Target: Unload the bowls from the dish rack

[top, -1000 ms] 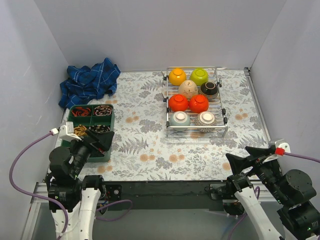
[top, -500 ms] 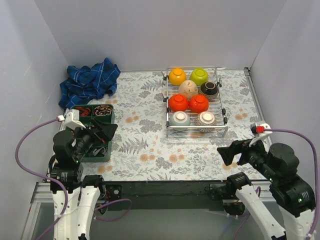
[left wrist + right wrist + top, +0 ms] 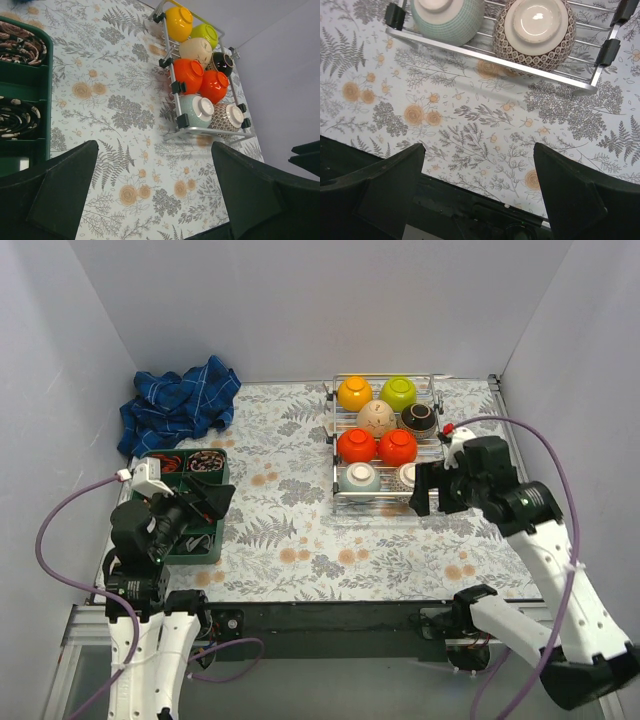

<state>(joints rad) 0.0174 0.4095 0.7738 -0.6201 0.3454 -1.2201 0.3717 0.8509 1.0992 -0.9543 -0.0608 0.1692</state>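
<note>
Floral tabletop (image 3: 300, 530); chrome dish rack (image 3: 390, 497), glossy upturned bowls (image 3: 357, 445); left tool (image 3: 153, 147), right tool (image 3: 480, 147) wide

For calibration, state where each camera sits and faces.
Top external: high, near side, looking down at the table; left gripper and right gripper show.
Left wrist: low left, facing the dish rack; open fingers show.
Right wrist: over the rack's near rail, looking down; open fingers show.
Both wrists share the white patterned bowl.

The rectangular chrome wire dish rack (image 3: 385, 498) stands rear right on the floral-printed table (image 3: 290, 510), with eight small round glossy bowls (image 3: 377, 418) inside it. Front left lies a green plastic compartment tray (image 3: 226, 472), and behind it a crumpled blue checked cloth (image 3: 178, 405).
</note>
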